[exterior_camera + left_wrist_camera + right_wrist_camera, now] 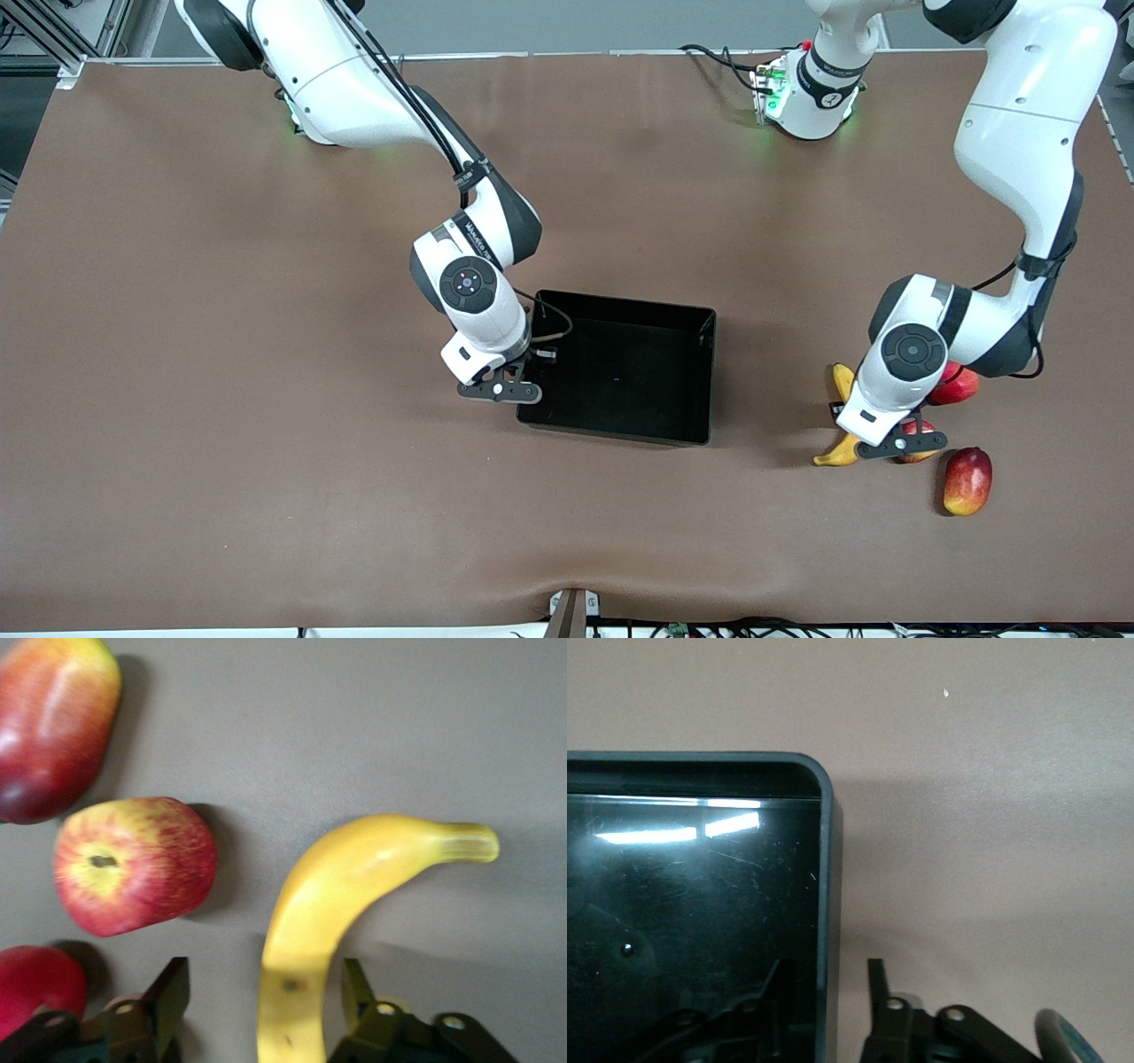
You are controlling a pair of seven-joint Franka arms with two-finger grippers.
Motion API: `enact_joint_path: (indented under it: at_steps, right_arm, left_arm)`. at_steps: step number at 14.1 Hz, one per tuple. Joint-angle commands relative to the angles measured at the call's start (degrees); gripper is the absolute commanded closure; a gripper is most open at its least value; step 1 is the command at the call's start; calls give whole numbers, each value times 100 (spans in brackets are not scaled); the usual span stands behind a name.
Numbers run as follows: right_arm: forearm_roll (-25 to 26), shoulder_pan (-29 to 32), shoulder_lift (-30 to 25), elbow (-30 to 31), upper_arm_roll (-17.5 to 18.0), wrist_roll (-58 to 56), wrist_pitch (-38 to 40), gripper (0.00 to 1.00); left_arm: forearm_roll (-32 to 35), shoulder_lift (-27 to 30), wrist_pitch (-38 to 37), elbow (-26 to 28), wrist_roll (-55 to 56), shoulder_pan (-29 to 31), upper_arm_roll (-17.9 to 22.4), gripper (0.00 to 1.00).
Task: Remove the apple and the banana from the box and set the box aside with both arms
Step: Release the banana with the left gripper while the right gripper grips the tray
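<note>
The black box (pixel 620 368) sits empty at mid-table, its fruit now out on the mat toward the left arm's end. There the banana (pixel 840 424) and the streaked apple (pixel 917 440) lie just beside each other, a plain red fruit (pixel 957 385) farther from the front camera and a mango (pixel 967 479) nearer to it, all well apart from the box so its path is free.

The left gripper (pixel 897 446) hangs low over the banana with its fingers (pixel 168 992) spread apart on either side of the fruit, not pinching it; this looks like a release after setting it down.

The right gripper (pixel 501 391) is at the box wall (pixel 824 904) on the right arm's end, one finger inside the wall and one (pixel 877 983) outside, a gap showing between them and the plastic, so the wall is straddled but not visibly clamped. That stance suits gripping the rim for the two-arm shift; the left arm would likely have to come across to the box's free wall
</note>
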State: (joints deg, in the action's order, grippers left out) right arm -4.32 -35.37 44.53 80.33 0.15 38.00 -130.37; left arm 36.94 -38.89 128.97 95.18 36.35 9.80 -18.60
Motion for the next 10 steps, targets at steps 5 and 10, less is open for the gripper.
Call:
enact_joint_path:
  at_steps: [5, 10]
  right_arm:
    - [72, -76, -76, -184, -42, 436, 380, 100]
    - [-103, 609, -672, -263, 20, -80, 1380, 100]
  left_arm:
    - [-802, 1066, -1725, -685, -118, 83, -531, 0]
    - [-1327, 1963, -2331, -694, -382, 249, -531, 0]
